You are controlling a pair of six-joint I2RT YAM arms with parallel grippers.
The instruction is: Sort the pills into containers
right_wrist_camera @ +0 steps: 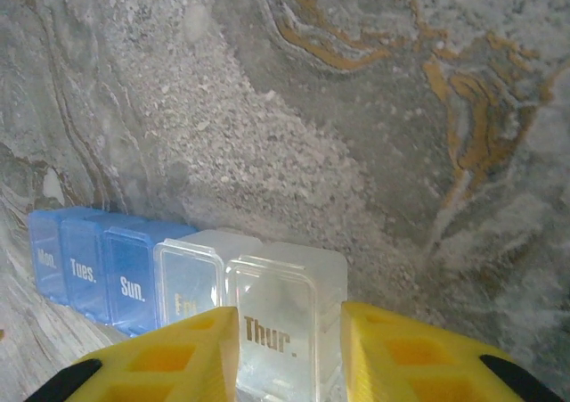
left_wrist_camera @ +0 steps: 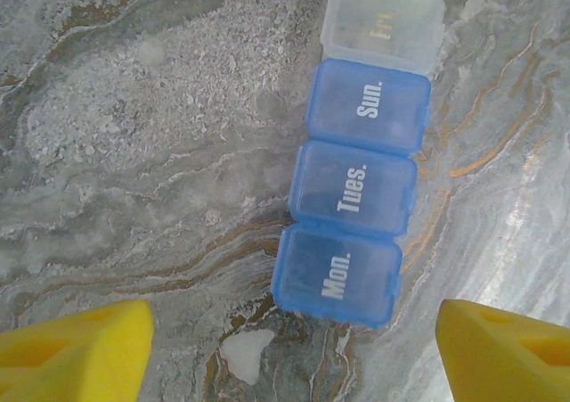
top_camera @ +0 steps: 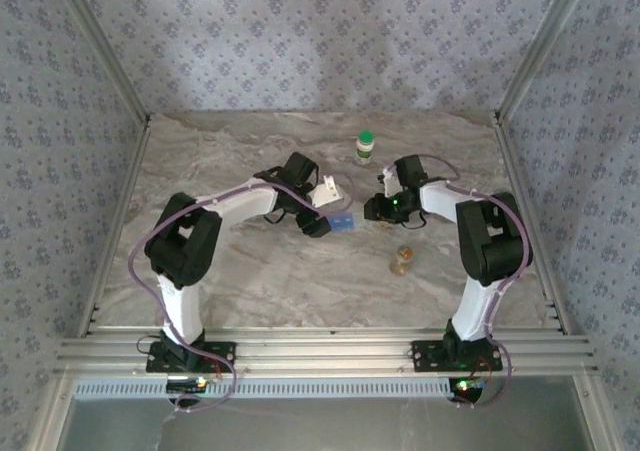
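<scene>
A marbled bench [top_camera: 250, 271] bears a pill box [left_wrist_camera: 356, 188]. Above, the left fingers [left_wrist_camera: 71, 348] gape wide; the right fingers [right_wrist_camera: 169, 357] clasp its clear end.

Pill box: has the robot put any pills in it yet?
Hardly started. Done: nothing yet; the pill box lids look closed and its clear Thur. compartment looks empty. In hand: the right jaws straddle that compartment; the left jaws hang open near the Mon. end. Left: the green-capped bottle is capped, so all the sorting.
</scene>
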